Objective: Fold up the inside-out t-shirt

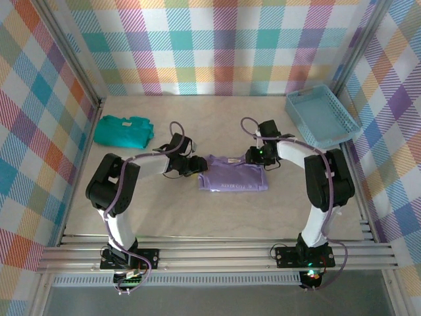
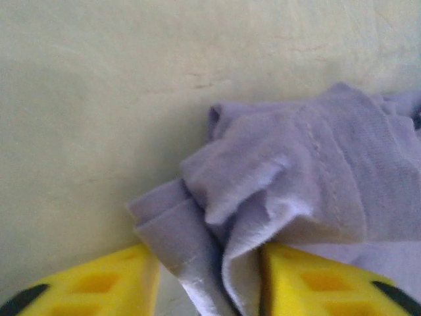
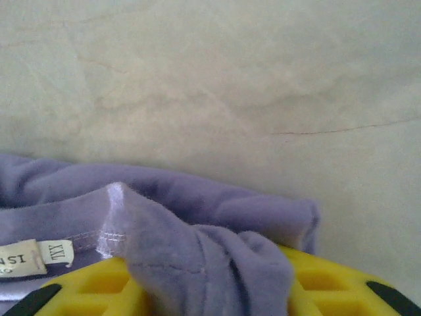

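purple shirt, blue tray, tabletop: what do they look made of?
t-shirt: soft knit fabric, probably cotton jersey. It is matte and slightly fuzzy, bunches in loose folds, and shows stitched seams.
Tray: looks like rigid moulded plastic, with an even pale blue colour and thin straight walls.
Table: smooth pale surface with marble-like veining, perhaps laminate. I can't tell for sure.

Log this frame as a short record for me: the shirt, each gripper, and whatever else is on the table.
shirt: lavender, lying mid-table as a rough folded rectangle; label showing
left gripper: at the shirt's left edge, fingers apart, cloth hanging loose between them
right gripper: at the shirt's far right corner, cloth bunched over the gap, grip unclear
other: teal garment, folded, far left; blue tray, far right
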Robot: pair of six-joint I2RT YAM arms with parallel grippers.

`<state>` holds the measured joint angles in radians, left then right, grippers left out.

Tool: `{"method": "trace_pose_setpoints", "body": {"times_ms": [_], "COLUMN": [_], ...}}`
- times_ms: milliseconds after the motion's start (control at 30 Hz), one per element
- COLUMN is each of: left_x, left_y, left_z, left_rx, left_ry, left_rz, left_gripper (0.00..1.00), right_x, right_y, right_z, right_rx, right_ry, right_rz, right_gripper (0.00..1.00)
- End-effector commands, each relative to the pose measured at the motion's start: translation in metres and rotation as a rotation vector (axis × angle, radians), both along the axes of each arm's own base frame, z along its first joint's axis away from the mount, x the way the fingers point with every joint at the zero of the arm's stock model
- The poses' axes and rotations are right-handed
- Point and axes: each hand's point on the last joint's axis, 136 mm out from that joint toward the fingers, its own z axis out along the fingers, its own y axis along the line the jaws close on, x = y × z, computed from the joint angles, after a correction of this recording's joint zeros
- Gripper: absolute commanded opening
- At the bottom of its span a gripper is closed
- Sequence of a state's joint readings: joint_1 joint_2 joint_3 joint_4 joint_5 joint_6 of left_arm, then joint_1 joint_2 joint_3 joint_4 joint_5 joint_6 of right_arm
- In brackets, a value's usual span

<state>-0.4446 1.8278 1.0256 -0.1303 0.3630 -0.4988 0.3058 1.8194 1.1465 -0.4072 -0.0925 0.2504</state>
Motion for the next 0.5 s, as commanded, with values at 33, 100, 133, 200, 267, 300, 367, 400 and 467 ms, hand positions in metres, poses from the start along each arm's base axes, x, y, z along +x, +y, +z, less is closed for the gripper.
{"method": "trace_pose_setpoints", "body": {"times_ms": [33, 100, 133, 200, 267, 300, 367, 400, 467], "left_x": [-0.014, -0.024, -0.029, -0.035, -0.037, -0.037, -0.036, -0.036, -0.036], "left_y": [0.019, 0.013, 0.008, -0.006, -0.013, -0.018, -0.028, -0.034, -0.05], "left_z": [0.026, 0.028, 0.029, 0.03, 0.024, 0.02, 0.015, 0.013, 0.011], "left_rx": [0.033, -0.027, -0.066, -0.109, -0.08, -0.063, -0.063, -0.064, -0.066], "left_ry": [-0.018, 0.0, 0.017, 0.03, 0.031, 0.034, 0.038, 0.039, 0.032], "left_rz": [0.026, 0.014, 0.003, -0.028, -0.048, -0.059, -0.082, -0.094, -0.128], "left_gripper": [0.66, 0.8, 0.85, 0.89, 0.9, 0.9, 0.9, 0.91, 0.9], "right_x": [-0.016, -0.025, -0.03, -0.037, -0.042, -0.043, -0.045, -0.046, -0.048], "right_y": [-0.017, -0.021, -0.021, -0.02, -0.016, -0.013, -0.01, -0.01, -0.009], "right_z": [0.034, 0.043, 0.047, 0.053, 0.057, 0.057, 0.058, 0.057, 0.056], "right_rx": [-0.018, -0.017, -0.01, 0.016, 0.054, 0.07, 0.088, 0.091, 0.099], "right_ry": [-0.029, -0.043, -0.049, -0.061, -0.071, -0.071, -0.068, -0.061, -0.058], "right_rz": [0.0, -0.004, -0.007, -0.006, -0.001, 0.002, 0.01, 0.01, 0.013], "right_gripper": [0.55, 0.63, 0.69, 0.75, 0.78, 0.79, 0.8, 0.8, 0.8]}}
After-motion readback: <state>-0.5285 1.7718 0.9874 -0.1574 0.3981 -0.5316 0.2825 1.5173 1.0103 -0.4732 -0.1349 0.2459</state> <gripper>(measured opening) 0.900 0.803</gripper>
